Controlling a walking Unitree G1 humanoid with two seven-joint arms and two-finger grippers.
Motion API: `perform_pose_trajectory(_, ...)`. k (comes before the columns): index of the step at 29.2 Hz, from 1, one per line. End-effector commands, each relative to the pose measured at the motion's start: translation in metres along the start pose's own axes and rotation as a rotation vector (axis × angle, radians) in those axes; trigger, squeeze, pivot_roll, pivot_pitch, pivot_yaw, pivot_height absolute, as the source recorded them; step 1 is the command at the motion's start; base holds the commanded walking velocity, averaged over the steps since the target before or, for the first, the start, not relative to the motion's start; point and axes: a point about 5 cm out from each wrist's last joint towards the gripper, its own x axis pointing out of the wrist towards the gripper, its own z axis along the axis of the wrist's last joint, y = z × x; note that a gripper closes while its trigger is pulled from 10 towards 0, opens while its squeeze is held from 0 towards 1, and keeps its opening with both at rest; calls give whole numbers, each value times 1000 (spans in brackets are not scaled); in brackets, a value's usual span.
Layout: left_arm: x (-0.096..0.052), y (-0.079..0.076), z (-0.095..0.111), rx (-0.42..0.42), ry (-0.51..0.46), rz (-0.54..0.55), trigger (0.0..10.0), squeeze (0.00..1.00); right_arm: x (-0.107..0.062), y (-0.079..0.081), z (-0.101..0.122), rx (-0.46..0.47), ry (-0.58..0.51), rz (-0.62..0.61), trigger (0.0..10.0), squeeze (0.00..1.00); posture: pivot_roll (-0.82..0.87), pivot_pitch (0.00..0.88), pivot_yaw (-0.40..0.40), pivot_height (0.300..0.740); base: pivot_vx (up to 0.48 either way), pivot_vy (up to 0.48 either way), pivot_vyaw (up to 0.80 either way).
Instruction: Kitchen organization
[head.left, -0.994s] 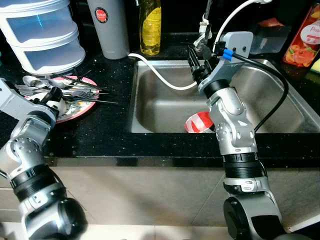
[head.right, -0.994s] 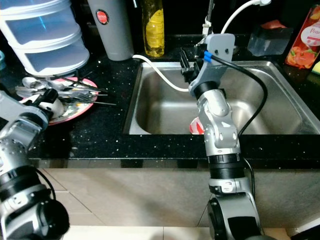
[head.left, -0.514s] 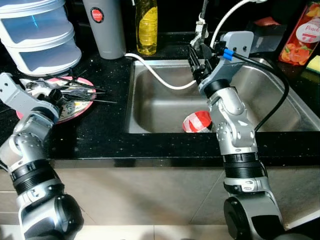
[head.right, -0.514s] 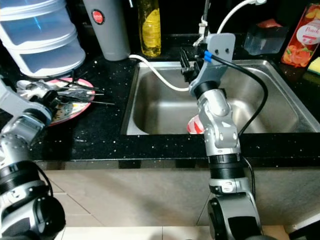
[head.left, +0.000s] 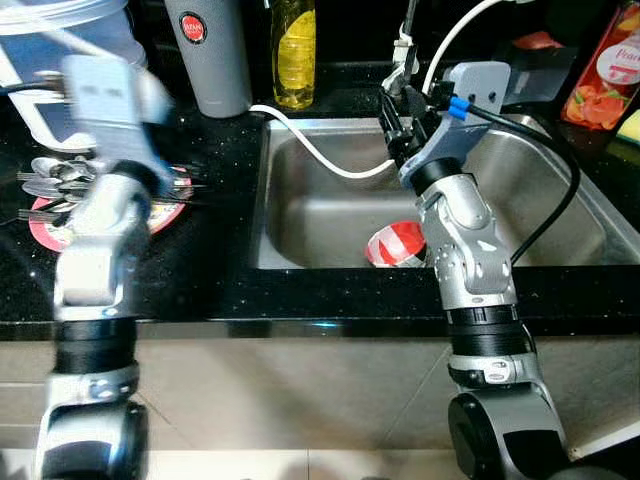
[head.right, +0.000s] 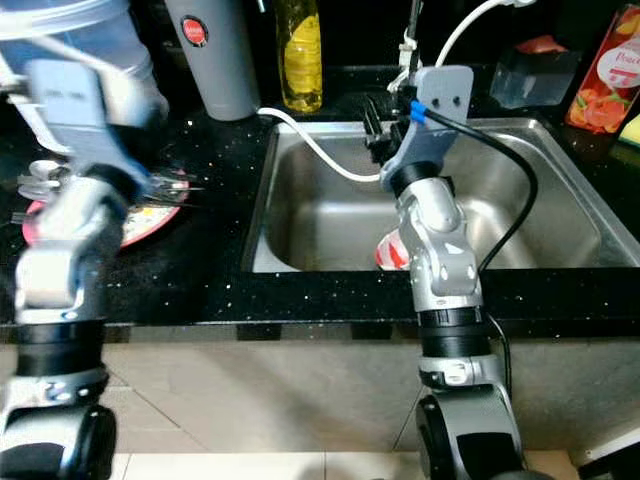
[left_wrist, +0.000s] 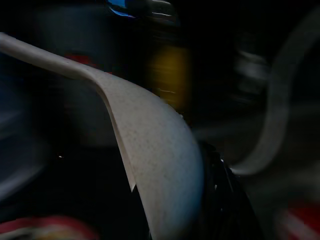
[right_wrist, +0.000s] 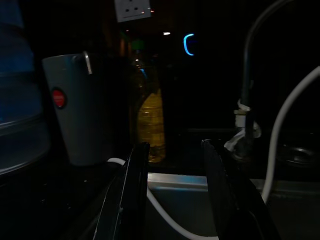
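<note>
Black speckled stone surface (head.left: 210, 270): runs along the front and to both sides of the basin.

Stainless steel sink basin (head.left: 330, 215): set into the surface, directly below the right end effector. A red-and-white patterned bowl or cup (head.left: 395, 243) lies tilted on the basin floor, partly hidden behind the right forearm.

Right end effector (right_wrist: 172, 192): raised over the rear of the basin, its two black fingers (right_wrist: 135, 185) parted with a gap between them and gripping nothing.

Left end effector (head.left: 100, 95): motion-blurred, lifted above the surface over the plate; whether its fingers are parted or closed cannot be told. Its wrist view is dark, with a pale curved edge across it that cannot be identified.

Stacked translucent white plastic containers (head.left: 70, 30): behind the left end effector, blurred.

Grey tapered tumbler (head.left: 208, 55): beyond the right end effector toward the left arm, bearing a round red label; lettering too small to read.

Yellow liquid bottle (head.left: 293, 55): just beside the tumbler, nearly straight ahead of the right end effector.

White flexible hose (head.left: 320, 160): curves from the surface into the basin, below the right end effector.

Red juice carton with fruit picture (head.left: 602, 70): far to the right of the right end effector; its writing is partly cropped and unreadable.

Pink round plate (head.left: 60, 210): below the left end effector, carrying a pile of metal spoons and forks (head.left: 50, 180).
</note>
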Motion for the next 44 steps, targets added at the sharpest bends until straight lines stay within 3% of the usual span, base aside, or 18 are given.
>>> perform_pose_trajectory(1, 11, -22, -18, 26, 113, -120, 10000, 0, 1, -4, 2, -12, -3, -24, 10000, 0, -28, 0, 64, 740, 0, 0, 0)
perform_pose_trajectory(5, 17, -50, -36, 54, 202, -264, 10000, 0, 1, -8, 3, -25, -4, -54, 10000, 0, -44, 0, 80, 740, 0, 0, 0)
perform_pose_trajectory(8, 21, -77, -66, -27, 330, -361, 10000, 0, -3, -25, 0, -88, 33, -158, 10000, 0, -67, 0, 103, 740, 0, 0, 0)
perform_pose_trajectory(13, 21, -74, -85, -38, 426, -322, 10000, 0, -6, -33, -3, -116, 51, -201, 10000, 0, -69, 0, 106, 740, 0, 0, 0)
perform_pose_trajectory(14, 18, -69, -96, -16, 477, -300, 10000, 90, -7, -36, -5, -125, 68, -213, 10000, 0, -68, 0, 110, 740, 0, 0, 0)
perform_pose_trajectory(15, 18, -69, -96, -16, 477, -300, 10000, 90, -7, -36, -5, -125, 68, -213, 10000, 0, -68, 0, 110, 740, 0, 0, 0)
perform_pose_trajectory(16, 13, -64, -106, 10, 527, -295, 10000, 1000, -9, -37, -7, -129, 84, -220, 10000, 0, -66, 0, 110, 740, 0, 0, 0)
perform_pose_trajectory(22, 5, -59, -113, 36, 538, -312, 10000, 1000, -10, -31, -11, -112, 98, -210, 10000, 0, -65, 4, 115, 740, 0, 0, 0)
perform_pose_trajectory(24, 12, -59, -83, -17, 339, -305, 10000, 1000, -10, -30, -10, -105, 93, -208, 10000, 0, -63, 7, 112, 740, 0, 0, 0)
perform_pose_trajectory(25, 14, -57, -67, -34, 242, -288, 10000, 925, -11, -29, -10, -101, 91, -207, 10000, 0, -61, 7, 110, 740, 0, 0, 0)
perform_pose_trajectory(26, 14, -57, -67, -34, 242, -288, 10000, 925, -11, -29, -10, -101, 91, -207, 10000, 0, -61, 7, 110, 740, 0, 0, 0)
perform_pose_trajectory(27, 17, -48, -49, -27, 151, -221, 10000, 0, -10, -29, -9, -96, 87, -202, 10000, 0, -55, 6, 104, 740, 0, 0, 0)
perform_pose_trajectory(30, 19, -10, -23, 12, 46, 75, 10000, 0, -8, -26, -8, -81, 73, -186, 10000, 0, -43, 1, 97, 740, 0, 0, 0)
perform_pose_trajectory(33, 17, 10, -18, 4, 35, 200, 10000, 0, -7, -24, -7, -74, 68, -176, 10000, 0, -38, 0, 93, 740, 0, 0, 0)
perform_pose_trajectory(36, 11, 22, -22, -51, 87, 283, 10000, 0, -6, -20, -7, -67, 64, -162, 10000, 0, -30, 0, 91, 740, 0, 0, 0)
perform_pose_trajectory(39, 1, 21, -24, -25, 118, 354, 10000, 0, -5, -18, -7, -63, 63, -151, 10000, 0, -29, 1, 92, 740, 0, 0, 0)
perform_pose_trajectory(41, -11, 24, -26, 64, 154, 509, 10000, 0, -6, -18, -7, -63, 64, -147, 10000, 0, -17, 1, 89, 740, 0, 0, 0)
perform_pose_trajectory(44, -26, 41, -39, -21, 230, 711, 10000, 0, -5, -20, -8, -64, 68, -144, 10000, 0, -14, 0, 82, 740, 0, 0, 0)
